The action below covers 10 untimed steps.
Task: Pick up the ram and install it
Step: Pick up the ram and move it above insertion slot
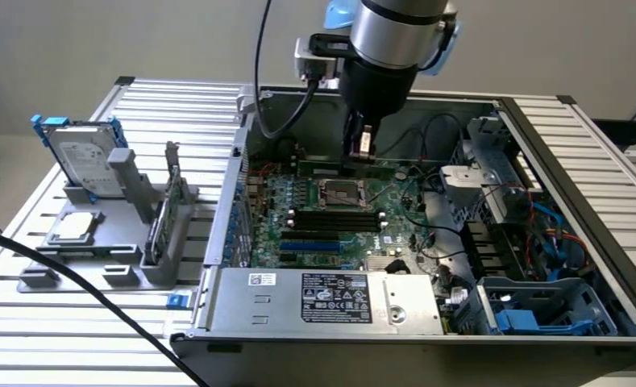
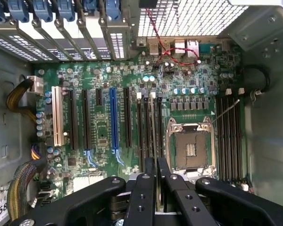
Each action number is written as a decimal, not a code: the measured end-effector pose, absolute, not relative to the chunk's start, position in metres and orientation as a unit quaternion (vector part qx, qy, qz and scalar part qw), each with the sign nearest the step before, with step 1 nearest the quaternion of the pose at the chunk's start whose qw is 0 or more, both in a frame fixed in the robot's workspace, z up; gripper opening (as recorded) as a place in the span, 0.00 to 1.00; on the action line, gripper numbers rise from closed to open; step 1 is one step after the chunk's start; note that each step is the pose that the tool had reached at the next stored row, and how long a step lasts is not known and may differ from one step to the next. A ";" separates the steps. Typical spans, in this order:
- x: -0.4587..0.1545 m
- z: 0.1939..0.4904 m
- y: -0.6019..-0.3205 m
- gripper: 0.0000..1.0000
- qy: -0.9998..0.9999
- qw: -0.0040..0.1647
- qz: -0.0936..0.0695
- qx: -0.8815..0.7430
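Observation:
My gripper [image 1: 363, 149] hangs inside the open computer case [image 1: 533, 137], over the far part of the motherboard [image 1: 329, 234]. It is shut on the ram [image 1: 334, 168], a long thin green stick held on edge just beyond the processor socket [image 1: 345, 193]. In the wrist view the black fingers [image 2: 142, 188] clamp the ram [image 2: 153, 122], which shows as a thin line running along the black memory slots [image 2: 145, 127] beside the socket [image 2: 191, 146]. Whether the stick touches a slot I cannot tell. More black slots [image 2: 228, 136] lie on the socket's other side.
A grey fixture [image 1: 102, 266] at the exterior view's left holds a silver hard drive with blue frame [image 1: 81, 157] and a square processor chip [image 1: 76, 228]. The power supply [image 1: 318, 298] sits at the case front. Cables and drive cages [image 1: 533, 234] crowd the case's right side.

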<state>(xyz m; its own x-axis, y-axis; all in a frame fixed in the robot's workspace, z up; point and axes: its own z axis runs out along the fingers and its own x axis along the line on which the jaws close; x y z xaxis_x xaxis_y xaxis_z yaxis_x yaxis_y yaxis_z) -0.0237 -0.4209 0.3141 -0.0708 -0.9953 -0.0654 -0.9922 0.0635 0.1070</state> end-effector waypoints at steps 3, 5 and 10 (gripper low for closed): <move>-0.024 0.311 -0.420 0.15 -0.735 0.012 -0.060 0.675; -0.024 0.309 -0.419 0.15 -0.738 0.010 -0.059 0.672; -0.030 0.305 -0.419 0.15 -0.740 -0.004 -0.045 0.671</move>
